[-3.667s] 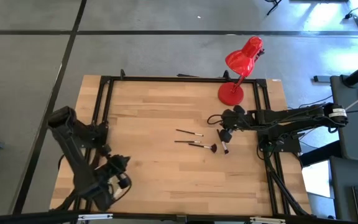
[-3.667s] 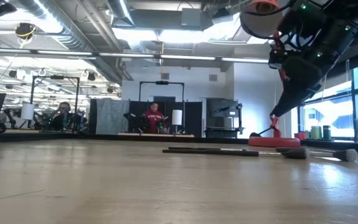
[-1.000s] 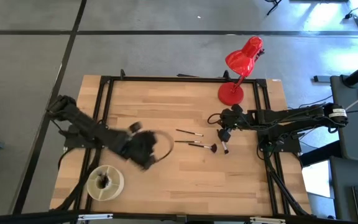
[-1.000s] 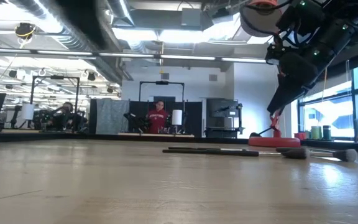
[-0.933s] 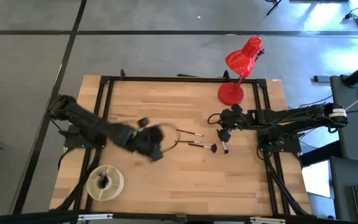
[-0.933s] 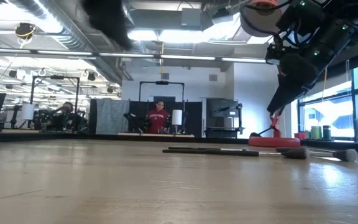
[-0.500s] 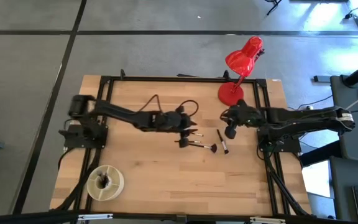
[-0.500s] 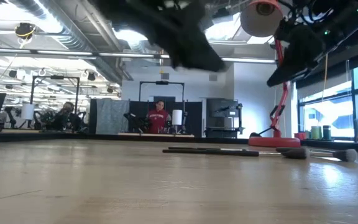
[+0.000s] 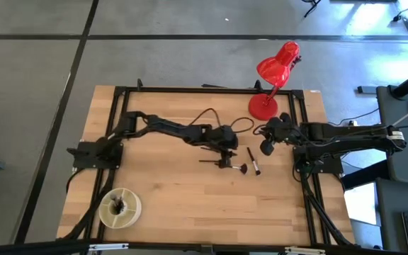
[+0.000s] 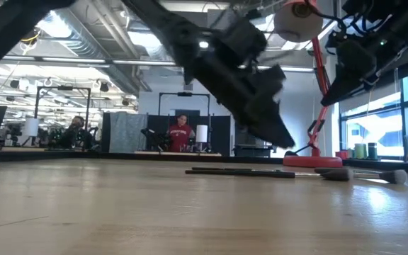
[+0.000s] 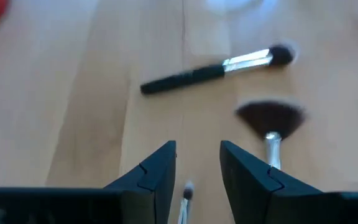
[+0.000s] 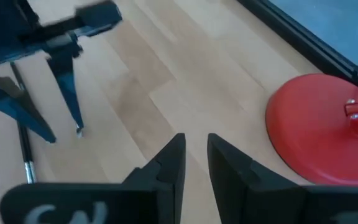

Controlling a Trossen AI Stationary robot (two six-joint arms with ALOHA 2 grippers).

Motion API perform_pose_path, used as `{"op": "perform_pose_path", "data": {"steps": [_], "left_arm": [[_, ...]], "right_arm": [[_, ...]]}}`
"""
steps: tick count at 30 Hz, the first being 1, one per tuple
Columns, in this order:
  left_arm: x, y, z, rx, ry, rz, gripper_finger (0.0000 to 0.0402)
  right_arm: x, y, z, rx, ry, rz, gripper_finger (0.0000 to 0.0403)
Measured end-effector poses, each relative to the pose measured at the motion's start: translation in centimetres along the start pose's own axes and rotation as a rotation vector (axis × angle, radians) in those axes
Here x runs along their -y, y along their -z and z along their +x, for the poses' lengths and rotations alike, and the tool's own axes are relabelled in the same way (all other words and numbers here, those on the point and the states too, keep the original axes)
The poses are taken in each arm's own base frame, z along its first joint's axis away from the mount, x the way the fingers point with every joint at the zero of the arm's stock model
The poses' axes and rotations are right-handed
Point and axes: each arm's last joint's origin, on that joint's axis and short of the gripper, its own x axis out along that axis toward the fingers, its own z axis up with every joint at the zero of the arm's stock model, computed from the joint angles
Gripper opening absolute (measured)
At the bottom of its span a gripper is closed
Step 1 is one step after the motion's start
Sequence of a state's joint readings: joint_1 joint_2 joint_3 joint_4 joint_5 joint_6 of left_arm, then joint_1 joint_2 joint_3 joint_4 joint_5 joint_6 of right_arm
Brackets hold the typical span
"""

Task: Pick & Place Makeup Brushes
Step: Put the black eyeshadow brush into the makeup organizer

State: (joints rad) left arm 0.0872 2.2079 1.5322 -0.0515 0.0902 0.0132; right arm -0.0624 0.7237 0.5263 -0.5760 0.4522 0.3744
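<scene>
Makeup brushes (image 9: 225, 163) lying mid-table on the wooden table (image 9: 190, 205), left gripper (image 9: 224, 150) hovering directly over them, fingers spread with nothing between, right gripper (image 9: 266, 147) waiting just right near the red lamp (image 9: 263, 106), fingers slightly parted, gripping nothing.

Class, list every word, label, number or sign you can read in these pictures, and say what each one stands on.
No text can be read with certainty.
Right hand: pale marks on the dark housing in its own wrist view, cut off at the picture's edge, unreadable.
Makeup brushes: no print visible on handles or ferrules.
Red lamp: no lettering visible.
Wooden table: no labels.
Room behind the table, low view: any signs too small to read.
</scene>
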Motion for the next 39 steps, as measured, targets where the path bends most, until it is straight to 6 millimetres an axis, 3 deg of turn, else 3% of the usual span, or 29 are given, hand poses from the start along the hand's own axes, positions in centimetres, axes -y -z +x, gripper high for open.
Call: {"op": "perform_pose_path", "data": {"steps": [9,18,27,30,34,36,39], "left_arm": [[-0.3,0.2,2.8,-0.165,-0.002,0.047,0.0118],[-0.3,0.8,2.4,-0.266,0.003,0.04,0.0098],[-0.3,1.1,2.3,-0.295,0.002,0.033,0.0014],[-0.3,0.8,2.2,-0.274,-0.026,0.007,0.0008],[0.8,0.1,0.5,-0.295,-0.186,-0.077,0.0005],[1.9,-0.9,-1.8,-0.302,-0.313,-0.083,0.0005],[5.2,-2.8,-6.9,-0.285,-0.542,-0.082,0.0005]], "right_arm": [[0.0,0.4,0.2,-0.015,0.003,-0.001,0.0069],[0.0,0.5,0.2,-0.022,0.005,-0.003,0.0069],[0.0,0.5,0.2,-0.022,0.005,-0.002,0.0069],[0.0,0.5,0.2,-0.022,0.006,-0.004,0.0069],[0.1,0.5,0.2,-0.026,0.009,-0.008,0.0069],[0.1,0.6,0.2,-0.034,0.012,-0.01,0.0069],[0.1,0.7,0.2,-0.04,0.015,-0.008,0.0069]]}}
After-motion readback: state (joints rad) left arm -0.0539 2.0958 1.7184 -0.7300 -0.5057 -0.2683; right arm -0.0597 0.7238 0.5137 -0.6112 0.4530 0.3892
